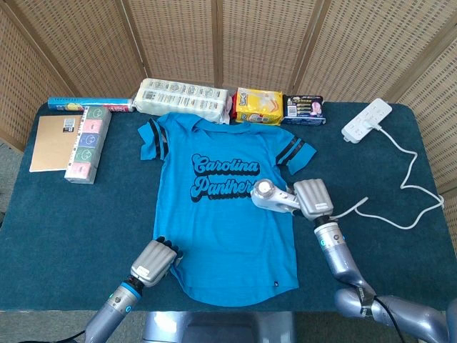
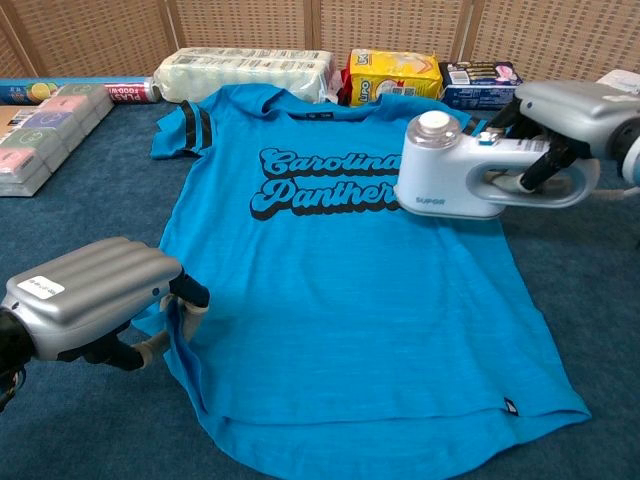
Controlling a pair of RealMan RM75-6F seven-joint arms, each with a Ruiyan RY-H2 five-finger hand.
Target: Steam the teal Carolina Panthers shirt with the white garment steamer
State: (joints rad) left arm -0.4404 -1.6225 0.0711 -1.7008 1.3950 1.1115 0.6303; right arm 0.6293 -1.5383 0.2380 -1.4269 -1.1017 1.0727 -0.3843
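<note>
The teal Carolina Panthers shirt [image 1: 221, 207] [image 2: 330, 300] lies flat, collar away from me. My right hand [image 1: 313, 198] [image 2: 570, 112] grips the handle of the white garment steamer [image 1: 273, 196] [image 2: 455, 175]. The steamer sits over the shirt's right side, level with the lettering, its round head pointing toward the print. My left hand [image 1: 154, 261] [image 2: 90, 305] pinches the shirt's lower left hem, lifting the edge a little off the table.
A white cord [image 1: 400, 207] runs from the steamer to a power strip [image 1: 367, 120] at the back right. Along the far edge lie a tissue pack [image 1: 184, 98], a yellow packet [image 1: 258, 106] and a dark box [image 1: 303, 109]. Boxes [image 1: 87, 144] and a brown book [image 1: 54, 141] sit at left.
</note>
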